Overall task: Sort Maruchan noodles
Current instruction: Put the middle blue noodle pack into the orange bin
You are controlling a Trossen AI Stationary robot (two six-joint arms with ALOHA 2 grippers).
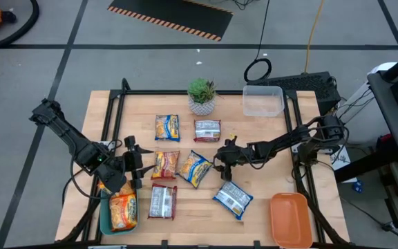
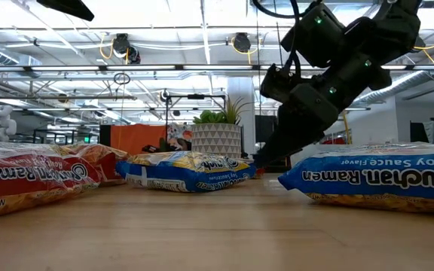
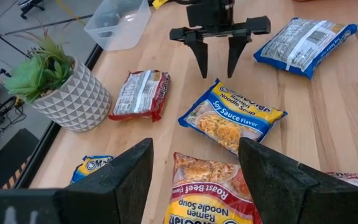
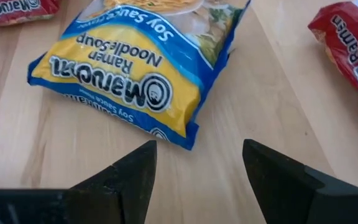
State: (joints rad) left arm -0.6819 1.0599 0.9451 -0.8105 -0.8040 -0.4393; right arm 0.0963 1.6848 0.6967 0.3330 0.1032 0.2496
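The left pincer (image 3: 194,180) hangs with its dark fingers apart over a Roast Beef packet (image 3: 207,193). Just past that lies a yellow-and-blue Soy Sauce packet (image 3: 232,118), and the right pincer (image 3: 216,59) points down at it, fingers spread, holding nothing. A dark red packet (image 3: 140,94) lies near the potted plant (image 3: 61,87) at the bench (image 3: 328,118) edge. A clear tub (image 3: 117,23) sits farther along that edge, and a blue-white packet (image 3: 305,42) lies well apart.

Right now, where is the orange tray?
In the high view the orange tray sits at the table's front right corner, empty, just right of the blue-white noodle packet and well past the right tool.
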